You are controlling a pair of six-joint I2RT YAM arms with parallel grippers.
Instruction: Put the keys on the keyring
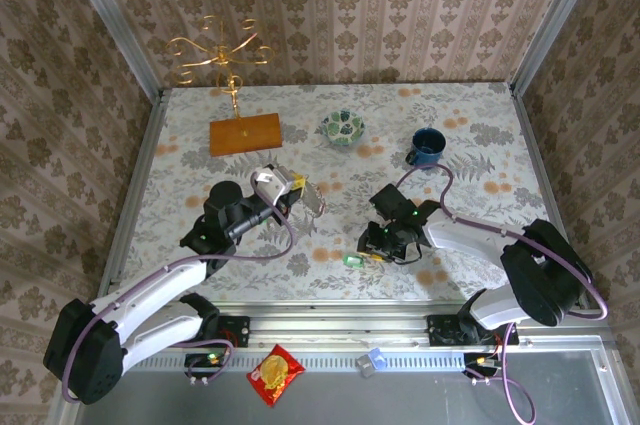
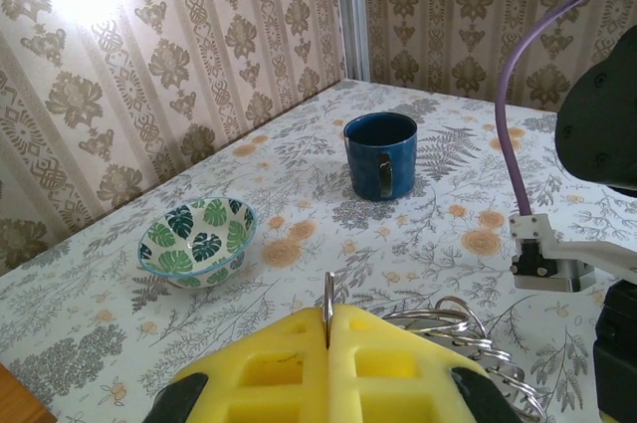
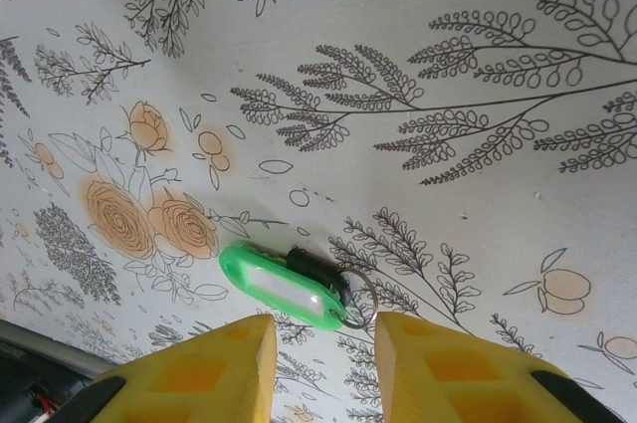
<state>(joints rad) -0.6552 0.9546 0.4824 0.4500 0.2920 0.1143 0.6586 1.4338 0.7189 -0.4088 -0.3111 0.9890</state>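
My left gripper (image 2: pixel 328 319) is pinched tight on the thin edge of the keyring (image 2: pixel 327 294), up above the table (image 2: pixel 299 194). My right gripper (image 3: pixel 324 335) hangs low, fingers apart, and a green key (image 3: pixel 284 287) lies flat on the table just beyond my fingertips, untouched.

Key and keyring
Green-headed key (image 3: pixel 284 289) flat just before right gripper (image 3: pixel 325 331); thin keyring (image 2: pixel 327 292) edge-on, pinched in left gripper (image 2: pixel 328 321).

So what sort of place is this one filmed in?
Probably a staged test booth rather than a home: wallpapered panels, aluminium frame posts at the corners, and a floral-covered table.
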